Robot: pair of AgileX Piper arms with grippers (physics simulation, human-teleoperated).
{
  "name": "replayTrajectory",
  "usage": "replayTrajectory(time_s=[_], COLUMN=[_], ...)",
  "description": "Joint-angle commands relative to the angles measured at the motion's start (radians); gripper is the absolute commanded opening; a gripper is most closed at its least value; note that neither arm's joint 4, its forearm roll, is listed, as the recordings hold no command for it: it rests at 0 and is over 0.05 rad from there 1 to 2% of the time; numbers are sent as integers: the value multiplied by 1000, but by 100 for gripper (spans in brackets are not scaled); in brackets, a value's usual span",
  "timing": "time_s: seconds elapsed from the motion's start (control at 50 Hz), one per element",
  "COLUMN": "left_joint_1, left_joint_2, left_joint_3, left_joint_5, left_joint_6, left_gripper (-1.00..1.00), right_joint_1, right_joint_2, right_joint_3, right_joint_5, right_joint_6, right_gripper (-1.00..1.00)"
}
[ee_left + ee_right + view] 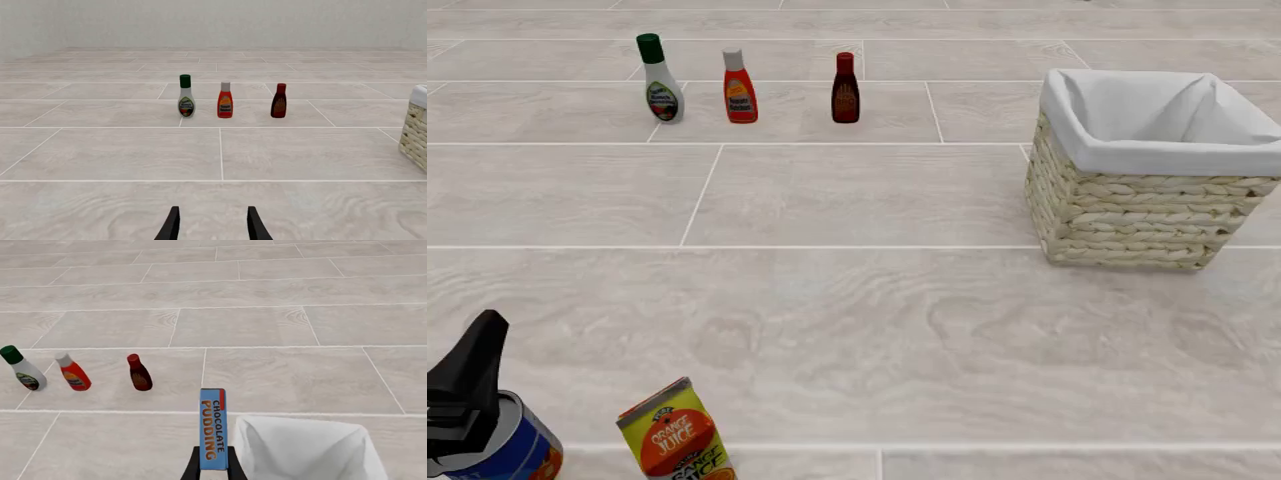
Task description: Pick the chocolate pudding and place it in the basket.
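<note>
The chocolate pudding (213, 435), a slim box with a blue face and red lettering, is clamped edge-on between the fingers of my right gripper (213, 469), which is shut on it. Just to the right of it lies the white cloth lining of the basket (300, 450). In the front view the wicker basket (1121, 215) stands at the right; neither the pudding nor the right gripper shows there. My left gripper (213, 222) is open and holds nothing; the left wrist view shows bare floor between its fingers. The front view puts it low at the near left.
Three bottles stand in a row at the far left: green-capped white (662, 92), red-orange (739, 98), dark red-capped sauce (845, 95). An orange juice carton (675, 436) and a blue can (510, 448) sit at the near left, by my left arm.
</note>
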Motion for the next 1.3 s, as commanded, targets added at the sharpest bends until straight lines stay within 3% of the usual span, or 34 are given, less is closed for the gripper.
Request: replayTrajectory(time_s=[0.02, 0.52, 1.12, 1.3], left_joint_1=[0, 0, 0, 0], left_joint_2=[0, 0, 0, 0], left_joint_3=[0, 0, 0, 0], left_joint_5=[0, 0, 0, 0], left_joint_6=[0, 0, 0, 0], left_gripper=[100, 100, 100, 100], right_joint_1=[-55, -187, -273, -291], right_joint_2=[4, 22, 85, 101], right_joint_3=[-58, -125, -165, -165], right_joint_5=[72, 164, 264, 263], right_joint_6=[75, 177, 299, 312], right_gripper=[-100, -100, -100, -100])
